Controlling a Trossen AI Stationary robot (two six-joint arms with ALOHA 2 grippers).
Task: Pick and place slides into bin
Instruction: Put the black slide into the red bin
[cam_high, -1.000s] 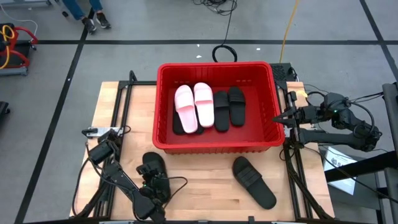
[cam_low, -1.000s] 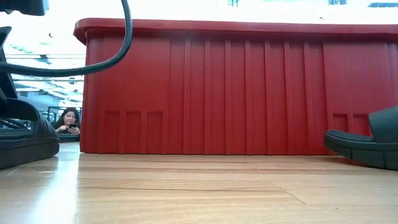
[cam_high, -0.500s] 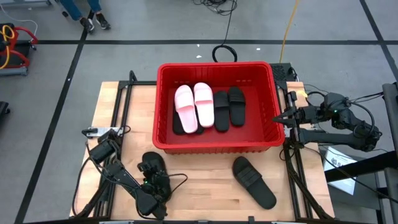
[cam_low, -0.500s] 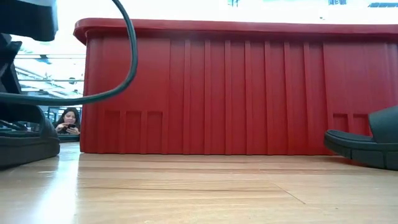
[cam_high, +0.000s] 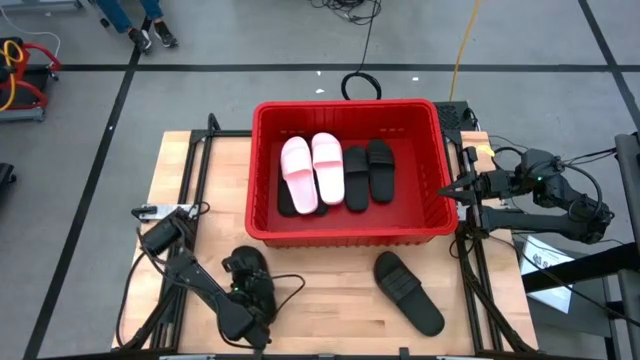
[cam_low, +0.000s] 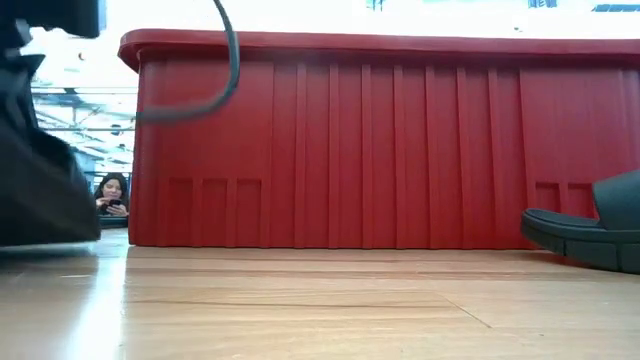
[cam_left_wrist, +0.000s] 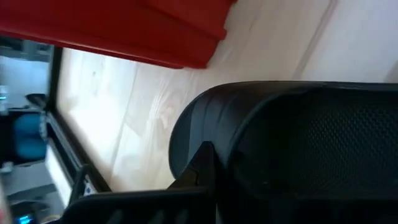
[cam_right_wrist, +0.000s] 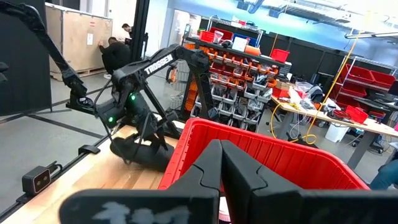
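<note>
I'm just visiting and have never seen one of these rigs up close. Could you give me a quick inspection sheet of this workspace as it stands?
Surface: wooden table, bare boards in front of the bin.
Job's things: red bin holds two pink slides and black slides; one black slide lies on the table right of centre; another black slide sits front left.
Clutter: nothing seen.
Grippers: left gripper shut on the front-left black slide; right gripper shut, empty, waiting beside the bin's right wall.
Cables: black leads trail by the left arm; yellow cable on the floor behind.
Surroundings: seated person beyond the table; shelving in the room.
</note>
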